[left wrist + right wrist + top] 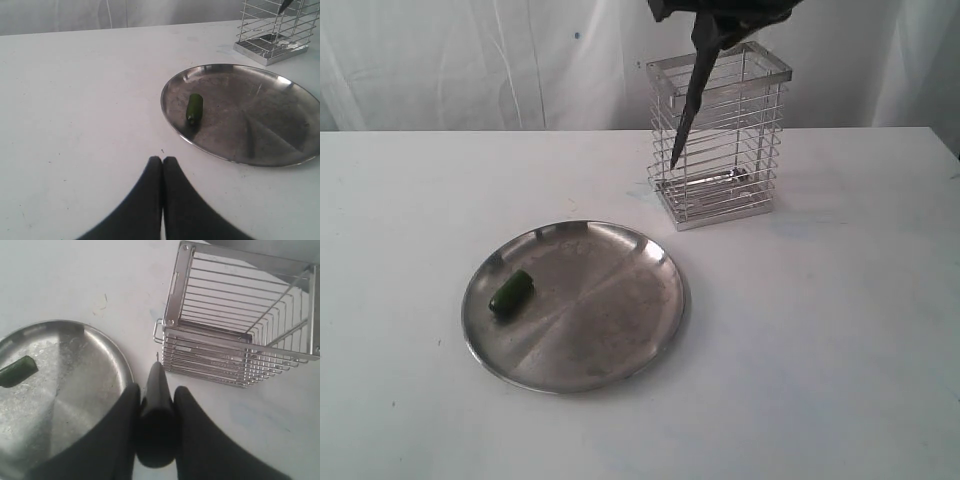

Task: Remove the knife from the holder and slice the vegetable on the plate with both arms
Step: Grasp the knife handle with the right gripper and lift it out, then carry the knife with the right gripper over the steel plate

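1. White tabletop [840,330]: plate [605,325] near, holder [720,140] far right.
2. The vegetable [511,293] lies on the plate's left part.
3. The right gripper [157,392] pinches the knife [692,100] (tip down) by the holder's left edge.
4. The left gripper [162,162] is pressed together.

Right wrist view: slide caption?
Right tool clamps the black knife by its handle, between the wire holder and the steel plate holding a cucumber stub.

Knife [689,105] handle behind right jaws, exterior view

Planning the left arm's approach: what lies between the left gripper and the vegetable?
Bare table, then the plate rim; the left wrist view shows it.
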Available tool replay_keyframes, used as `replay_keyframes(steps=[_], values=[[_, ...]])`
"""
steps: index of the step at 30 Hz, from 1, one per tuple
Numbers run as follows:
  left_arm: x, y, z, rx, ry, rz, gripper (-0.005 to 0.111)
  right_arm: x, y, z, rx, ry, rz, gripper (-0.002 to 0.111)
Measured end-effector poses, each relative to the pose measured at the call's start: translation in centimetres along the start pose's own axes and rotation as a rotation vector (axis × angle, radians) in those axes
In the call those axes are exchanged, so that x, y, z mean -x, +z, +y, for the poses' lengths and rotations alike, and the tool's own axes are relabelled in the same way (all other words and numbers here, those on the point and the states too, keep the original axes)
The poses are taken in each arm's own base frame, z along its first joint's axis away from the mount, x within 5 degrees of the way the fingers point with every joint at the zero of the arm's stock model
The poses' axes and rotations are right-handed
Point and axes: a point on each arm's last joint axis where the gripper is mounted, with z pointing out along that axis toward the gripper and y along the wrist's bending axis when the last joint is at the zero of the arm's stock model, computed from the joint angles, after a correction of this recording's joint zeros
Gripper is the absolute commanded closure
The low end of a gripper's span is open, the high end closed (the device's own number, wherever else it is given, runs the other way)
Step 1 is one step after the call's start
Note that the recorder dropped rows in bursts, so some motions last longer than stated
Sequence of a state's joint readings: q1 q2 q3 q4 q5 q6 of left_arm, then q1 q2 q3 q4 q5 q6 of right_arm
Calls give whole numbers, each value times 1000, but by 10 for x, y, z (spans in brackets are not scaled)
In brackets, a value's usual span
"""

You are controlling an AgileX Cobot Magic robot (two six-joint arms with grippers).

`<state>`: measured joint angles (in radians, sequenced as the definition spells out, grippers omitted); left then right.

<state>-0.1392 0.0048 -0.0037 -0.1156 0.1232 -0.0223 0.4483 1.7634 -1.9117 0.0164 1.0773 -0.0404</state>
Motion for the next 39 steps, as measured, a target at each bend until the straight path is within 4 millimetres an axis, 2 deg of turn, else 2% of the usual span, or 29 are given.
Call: replay_keyframes(steps=[9, 12, 16, 20, 23, 28, 34, 39], values=[[0, 0, 0, 0, 0, 0, 107, 3, -64, 22, 228, -22, -142, 108], [0, 0, 0, 0, 0, 0, 107, 3, -79, 26, 272, -27, -176, 108], [0, 0, 0, 0, 0, 0, 107, -2, -86, 31, 321, -22, -192, 108], [0, 0, 0, 0, 0, 0, 107, -13, -79, 39, 421, 22, -238, 108], [0, 0, 0, 0, 0, 0, 107, -31, -66, 45, 507, 106, -292, 108], [0, 0, 0, 0, 0, 0, 107, -77, -45, 45, 533, 273, -357, 108], [0, 0, 0, 0, 0, 0, 107, -143, -13, 33, 443, 551, -386, 108], [0, 0, 0, 0, 0, 0, 107, -174, -1, 27, 373, 636, -372, 108]])
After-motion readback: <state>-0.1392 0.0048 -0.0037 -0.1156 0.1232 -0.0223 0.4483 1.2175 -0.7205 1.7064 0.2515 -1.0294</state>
